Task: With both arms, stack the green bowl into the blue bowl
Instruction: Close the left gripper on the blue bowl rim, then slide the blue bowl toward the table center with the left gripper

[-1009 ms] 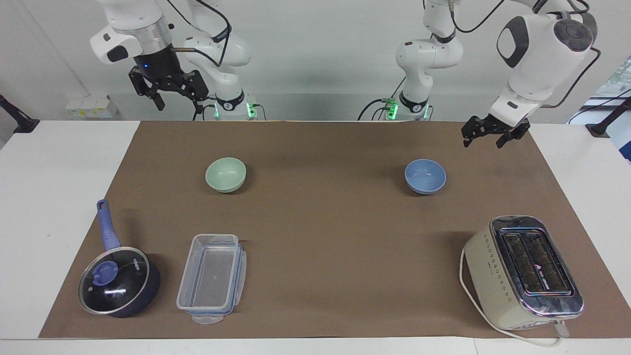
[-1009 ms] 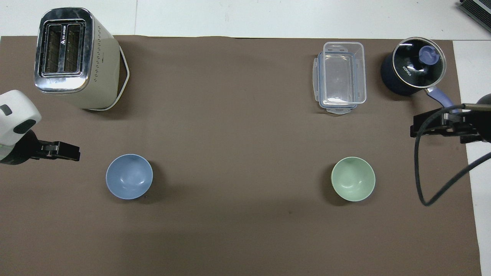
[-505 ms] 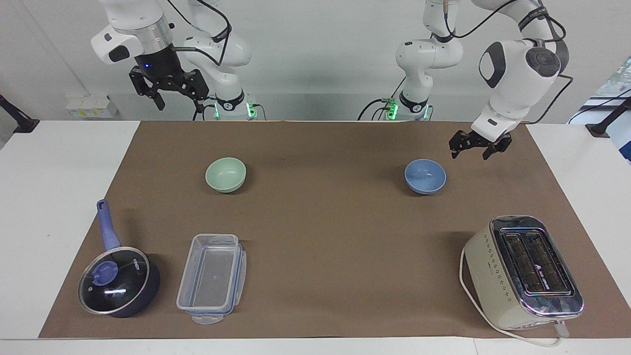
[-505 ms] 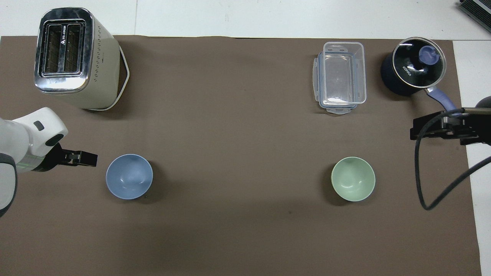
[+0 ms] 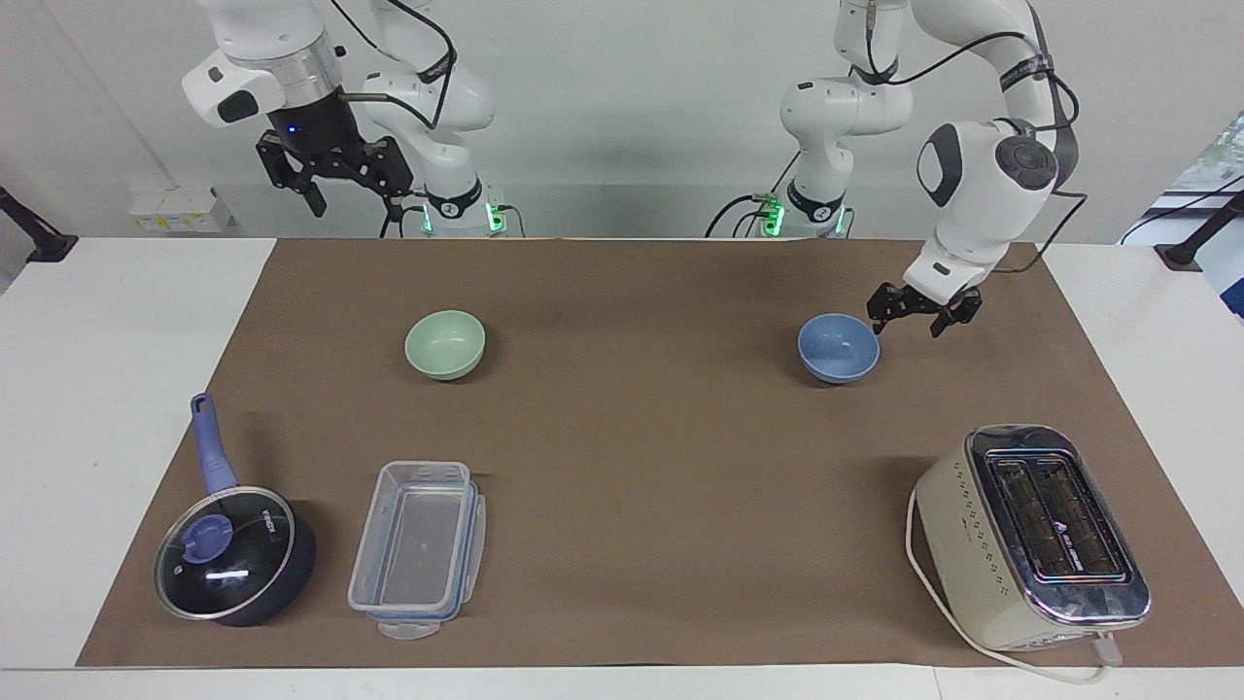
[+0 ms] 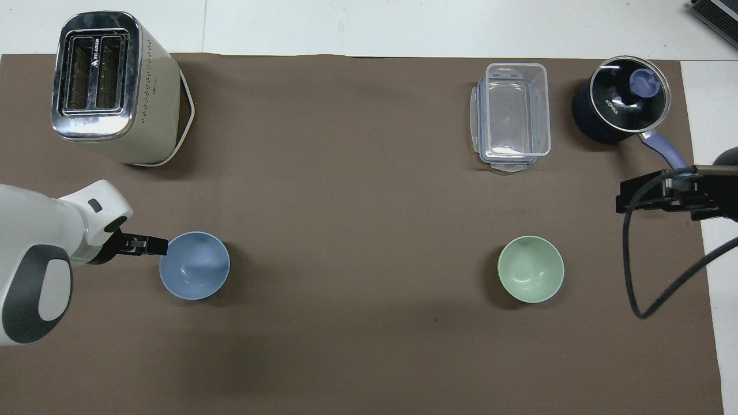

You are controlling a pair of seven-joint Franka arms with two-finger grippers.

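Observation:
The pale green bowl point(image 5: 445, 343) sits upright on the brown mat toward the right arm's end; it also shows in the overhead view point(image 6: 530, 269). The light blue bowl point(image 5: 838, 347) sits upright toward the left arm's end, at about the same distance from the robots point(image 6: 194, 265). My left gripper point(image 5: 907, 324) is open and still above the blue bowl's rim on the side toward the left arm's end of the table point(image 6: 153, 245). My right gripper point(image 5: 340, 194) is open and empty, held high near its base point(image 6: 631, 196), well apart from the green bowl.
A cream toaster point(image 5: 1030, 535) with a white cord stands farther from the robots than the blue bowl. A clear plastic container point(image 5: 418, 549) and a dark lidded pot point(image 5: 233, 554) with a blue handle lie farther out than the green bowl.
My left gripper has come down and moved in toward the blue bowl, from well off its side to above its rim. The right gripper has hardly moved. Both bowls are where they were.

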